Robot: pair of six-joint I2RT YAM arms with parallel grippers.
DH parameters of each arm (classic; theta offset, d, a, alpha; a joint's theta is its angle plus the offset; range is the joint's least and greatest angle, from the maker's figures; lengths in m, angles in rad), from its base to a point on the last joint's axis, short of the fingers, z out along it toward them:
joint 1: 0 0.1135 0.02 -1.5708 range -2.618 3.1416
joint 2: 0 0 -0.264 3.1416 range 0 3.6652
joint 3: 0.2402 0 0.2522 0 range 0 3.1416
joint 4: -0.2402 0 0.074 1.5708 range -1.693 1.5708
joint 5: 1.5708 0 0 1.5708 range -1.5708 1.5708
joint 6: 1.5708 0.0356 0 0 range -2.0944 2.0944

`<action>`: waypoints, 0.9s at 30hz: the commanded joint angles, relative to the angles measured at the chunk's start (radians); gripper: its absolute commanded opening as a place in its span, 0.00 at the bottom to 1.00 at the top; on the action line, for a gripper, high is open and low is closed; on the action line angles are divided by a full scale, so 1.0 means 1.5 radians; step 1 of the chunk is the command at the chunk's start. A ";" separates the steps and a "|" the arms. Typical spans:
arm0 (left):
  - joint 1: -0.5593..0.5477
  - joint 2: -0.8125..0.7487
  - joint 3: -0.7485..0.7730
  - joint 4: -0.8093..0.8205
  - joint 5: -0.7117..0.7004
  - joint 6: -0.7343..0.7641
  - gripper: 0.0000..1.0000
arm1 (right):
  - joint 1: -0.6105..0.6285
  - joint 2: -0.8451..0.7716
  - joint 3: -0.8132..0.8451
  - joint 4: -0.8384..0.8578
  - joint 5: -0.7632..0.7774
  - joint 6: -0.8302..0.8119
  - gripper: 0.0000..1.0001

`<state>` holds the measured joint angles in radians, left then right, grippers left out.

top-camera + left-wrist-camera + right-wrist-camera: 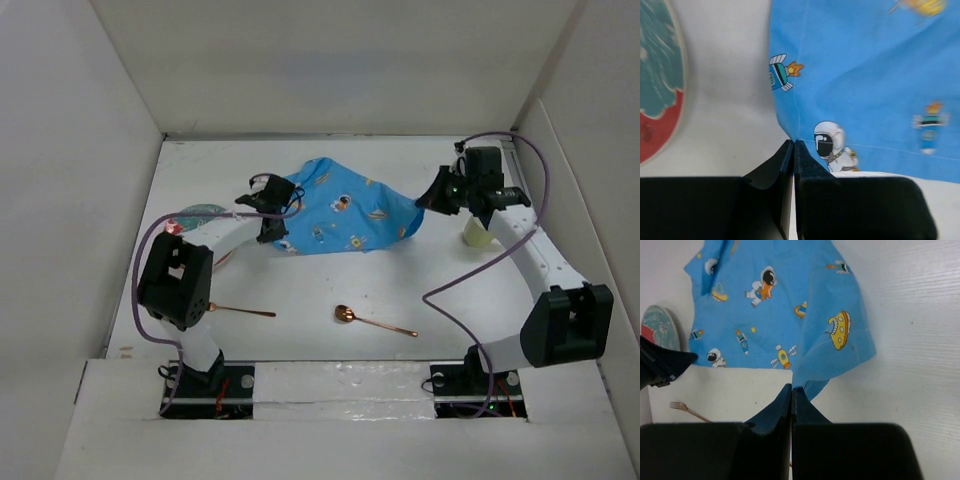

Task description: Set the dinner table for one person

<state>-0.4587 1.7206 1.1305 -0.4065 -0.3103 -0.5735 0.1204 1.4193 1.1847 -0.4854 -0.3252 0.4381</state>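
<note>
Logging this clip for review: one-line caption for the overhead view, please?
Left fingers and right fingers pinch two corners of the blue placemat on the white table; spoon and fork lie nearby.

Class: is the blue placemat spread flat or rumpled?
Rumpled: the blue space-patterned cloth placemat shows folds, its corners pinched by left gripper and right gripper.

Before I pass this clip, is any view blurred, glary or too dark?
Top external: even light, faint shadows only, a glint on the spoon. Left wrist: slightly soft, the placemat and plate edges blurred. Right wrist: sharp, but the black fingers show no detail.
</note>
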 commanded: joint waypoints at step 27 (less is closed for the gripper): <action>0.286 0.113 0.796 -0.014 0.310 -0.019 0.00 | -0.058 0.401 0.972 -0.115 0.033 0.059 0.00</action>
<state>-0.0872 1.9656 2.2467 -0.4786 0.0525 -0.5396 0.0708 2.0716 2.4638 -0.6598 -0.2188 0.4877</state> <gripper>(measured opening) 0.007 0.012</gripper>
